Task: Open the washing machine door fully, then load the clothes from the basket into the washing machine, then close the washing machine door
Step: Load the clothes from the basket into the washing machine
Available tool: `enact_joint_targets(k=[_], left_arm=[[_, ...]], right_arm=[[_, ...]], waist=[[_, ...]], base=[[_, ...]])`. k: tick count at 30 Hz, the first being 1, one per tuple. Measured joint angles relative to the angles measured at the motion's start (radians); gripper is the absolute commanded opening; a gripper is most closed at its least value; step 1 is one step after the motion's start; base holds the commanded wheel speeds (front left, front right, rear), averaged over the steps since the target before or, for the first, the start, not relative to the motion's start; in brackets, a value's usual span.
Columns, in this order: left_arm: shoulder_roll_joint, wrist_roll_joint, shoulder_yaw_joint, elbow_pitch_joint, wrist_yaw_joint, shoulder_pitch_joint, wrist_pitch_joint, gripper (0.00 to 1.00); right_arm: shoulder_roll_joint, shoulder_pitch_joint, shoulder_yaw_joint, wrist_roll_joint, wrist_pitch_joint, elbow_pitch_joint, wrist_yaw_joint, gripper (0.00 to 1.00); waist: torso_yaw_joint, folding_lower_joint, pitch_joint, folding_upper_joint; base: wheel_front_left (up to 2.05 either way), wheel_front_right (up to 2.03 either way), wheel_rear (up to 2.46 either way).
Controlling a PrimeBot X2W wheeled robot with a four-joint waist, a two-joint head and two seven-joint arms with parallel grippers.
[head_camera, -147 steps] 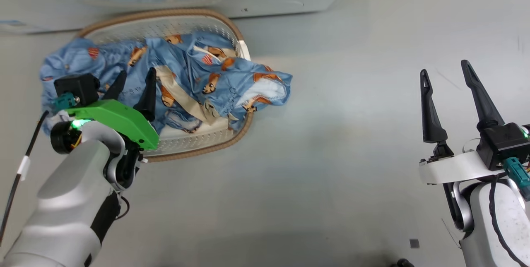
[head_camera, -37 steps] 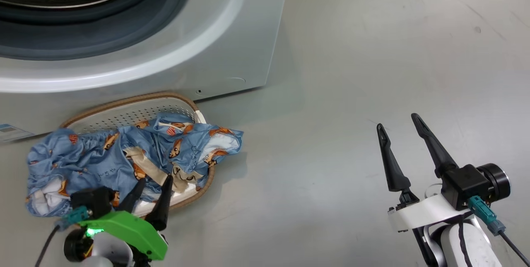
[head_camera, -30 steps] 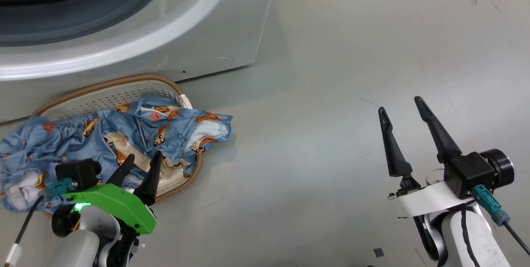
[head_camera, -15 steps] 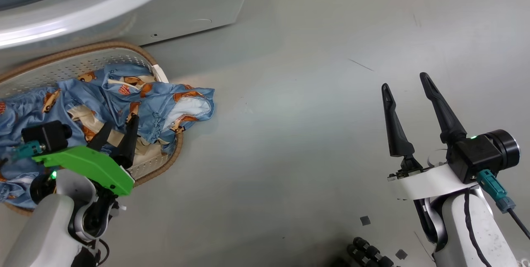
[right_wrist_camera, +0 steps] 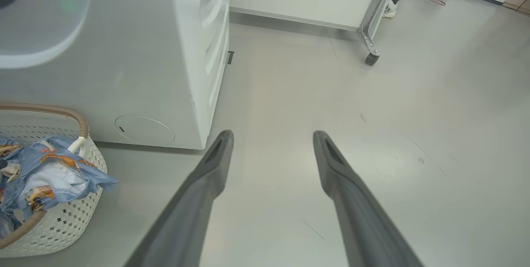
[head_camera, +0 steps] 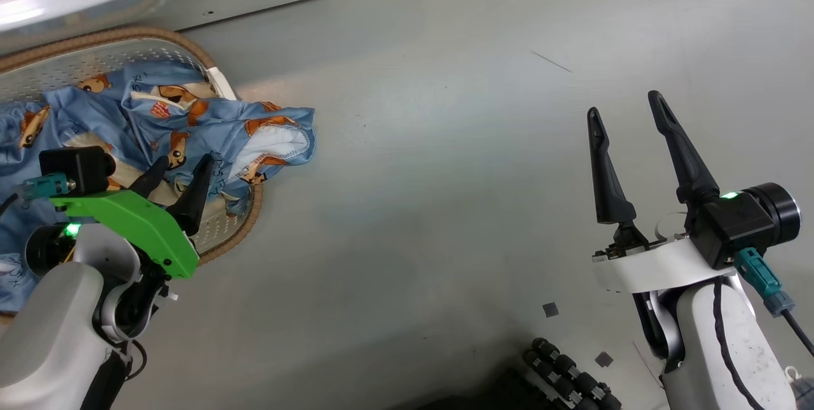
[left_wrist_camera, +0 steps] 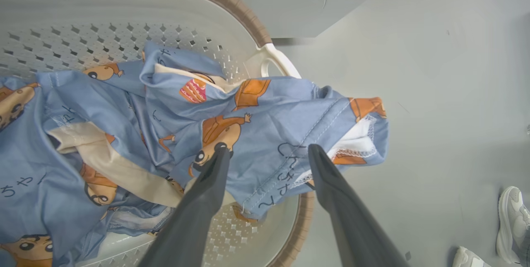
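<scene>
Jaws of my left gripper (left_wrist_camera: 268, 147) stand apart, tips right at the light blue cartoon-printed clothes (left_wrist_camera: 265, 111) heaped in the cream perforated, brown-rimmed basket (left_wrist_camera: 245, 13), near left of the big white washing machine (right_wrist_camera: 145, 51). My head camera has just dipped here, so I judge the grasp comes next. The right gripper (head_camera: 624, 103) idles, also apart.

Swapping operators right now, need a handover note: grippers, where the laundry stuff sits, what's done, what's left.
Left gripper: open, holding nothing, poised over the clothes.
Right gripper: open, holding nothing, out over bare floor.
Clothes: in the basket, one fold draped over its rim by the white handle.
Basket: on the floor, right in front of the washing machine.
Done: no clothes loaded yet.
Left: confirm the door is fully open, grab the clothes with the left gripper, load them into the drum, close the door.
</scene>
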Motion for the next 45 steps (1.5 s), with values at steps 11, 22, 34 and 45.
enact_joint_targets(k=[11, 22, 34, 45], left_arm=[[0.024, -0.029, -0.051, 0.025, 0.0, -0.057, -0.017, 1.0], [0.039, -0.051, -0.115, 0.043, 0.0, -0.11, -0.027, 1.0], [0.055, -0.072, -0.169, 0.063, 0.0, -0.155, -0.04, 1.0], [0.057, -0.086, -0.238, 0.077, 0.0, -0.198, -0.087, 0.45]], right_arm=[[0.003, -0.014, 0.004, 0.003, 0.0, -0.003, -0.016, 1.0], [0.005, -0.019, 0.009, 0.003, 0.0, -0.006, -0.017, 1.0], [0.006, -0.02, 0.016, 0.004, 0.0, -0.007, -0.026, 1.0], [0.007, -0.019, 0.008, 0.008, 0.0, -0.009, -0.034, 1.0]], waist=[[-0.004, -0.0001, 0.051, 0.0], [-0.007, -0.0001, 0.093, 0.0], [-0.014, 0.0, 0.116, 0.0], [-0.014, -0.0001, 0.117, 0.0]], base=[[0.0, 0.0, 0.0], [0.0, 0.0, 0.0], [0.0, 0.0, 0.0], [0.0, 0.0, 0.0]])
